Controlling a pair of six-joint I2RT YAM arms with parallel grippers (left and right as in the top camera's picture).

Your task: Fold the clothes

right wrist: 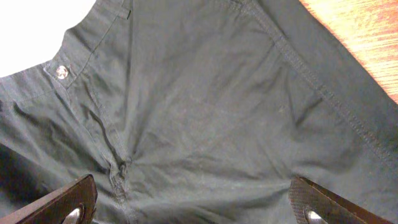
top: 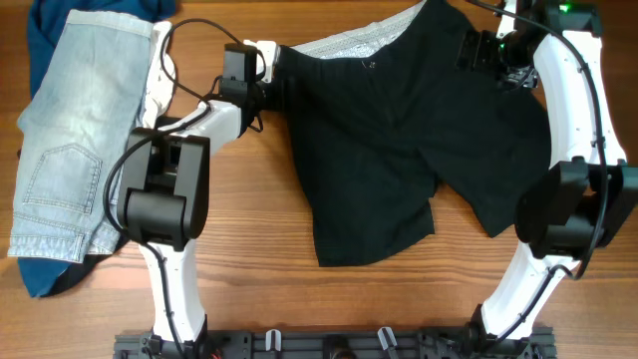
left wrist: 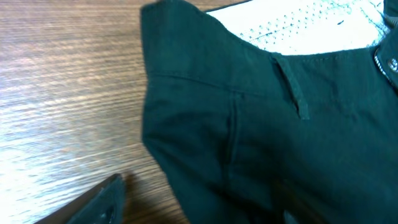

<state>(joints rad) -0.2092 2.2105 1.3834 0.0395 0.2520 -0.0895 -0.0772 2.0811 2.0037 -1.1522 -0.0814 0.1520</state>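
The black shorts (top: 399, 140) lie spread flat on the wooden table, waistband at the far side with the pale grey lining (top: 349, 42) showing. My left gripper (top: 267, 92) is open at the shorts' left waist corner. In the left wrist view the shorts' edge (left wrist: 261, 143) lies between its spread fingers (left wrist: 193, 211). My right gripper (top: 471, 50) is open over the right waist area. In the right wrist view its fingers (right wrist: 199, 208) are wide apart high above the shorts' front (right wrist: 205, 112), near the fly and the small button (right wrist: 61, 71).
Light-blue denim shorts (top: 70, 130) lie at the left edge on top of a dark blue garment (top: 45, 274). Bare wood table (top: 259, 229) lies in front of the black shorts. The arm bases stand at the near edge.
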